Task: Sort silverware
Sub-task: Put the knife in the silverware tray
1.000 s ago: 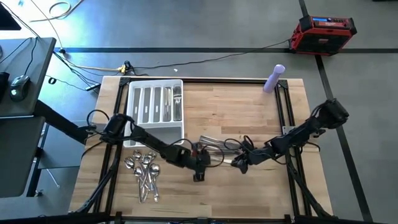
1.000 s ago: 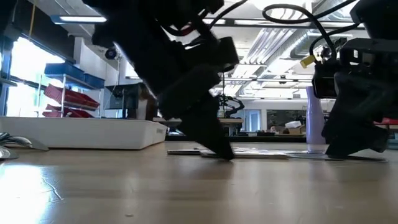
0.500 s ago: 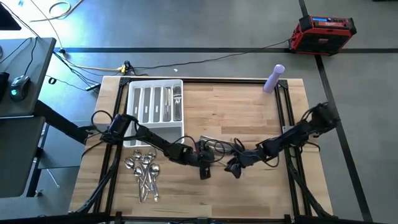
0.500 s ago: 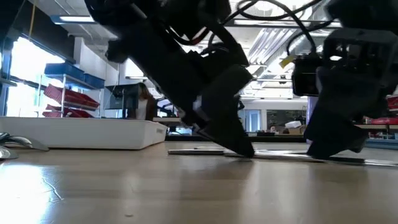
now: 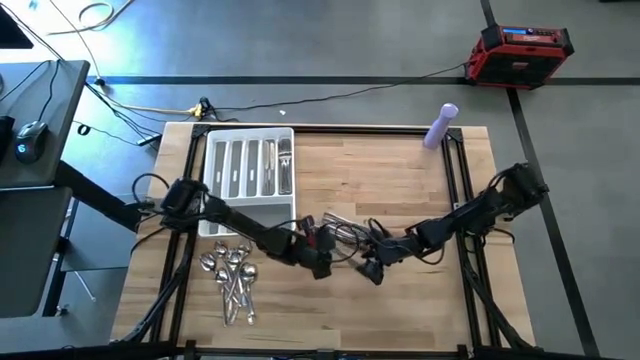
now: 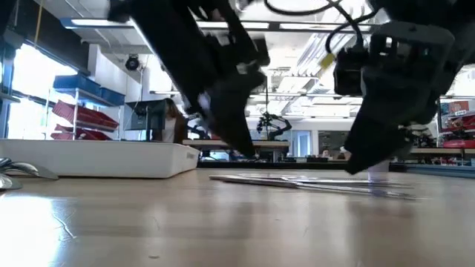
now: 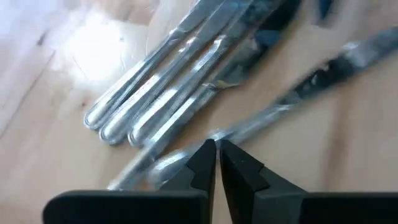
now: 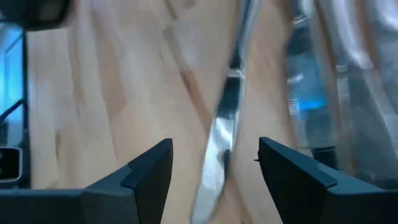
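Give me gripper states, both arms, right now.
Left gripper: shut, over the knives at table centre; whether it pinches one cannot be told.
Right gripper: open, straddling a knife, not gripping.

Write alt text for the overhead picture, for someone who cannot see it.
Two dark robot arms meet over loose knives at the middle of a wooden table, the left gripper shut and the right gripper open beside it. A white tray sits at the far left, with spoons piled in front of it.
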Motion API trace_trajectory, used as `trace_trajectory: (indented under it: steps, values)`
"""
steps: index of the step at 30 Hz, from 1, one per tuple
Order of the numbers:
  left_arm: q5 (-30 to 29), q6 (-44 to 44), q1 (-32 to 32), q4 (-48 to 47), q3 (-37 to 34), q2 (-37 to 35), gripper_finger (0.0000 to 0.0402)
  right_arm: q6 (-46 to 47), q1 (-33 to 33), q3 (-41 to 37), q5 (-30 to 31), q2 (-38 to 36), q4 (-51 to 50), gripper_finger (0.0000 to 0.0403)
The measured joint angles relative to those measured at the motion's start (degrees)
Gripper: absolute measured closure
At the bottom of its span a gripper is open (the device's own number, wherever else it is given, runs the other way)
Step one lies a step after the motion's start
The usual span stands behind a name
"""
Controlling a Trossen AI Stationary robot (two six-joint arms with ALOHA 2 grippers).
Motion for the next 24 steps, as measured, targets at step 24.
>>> trace_trajectory:
  steps: [24]
  values:
    - [14.8,11.5,4.0,21.2,0.4,12.0,0.0401,2.6,-2.0,0.9,-7.3,11.0,16.7,0.0183]
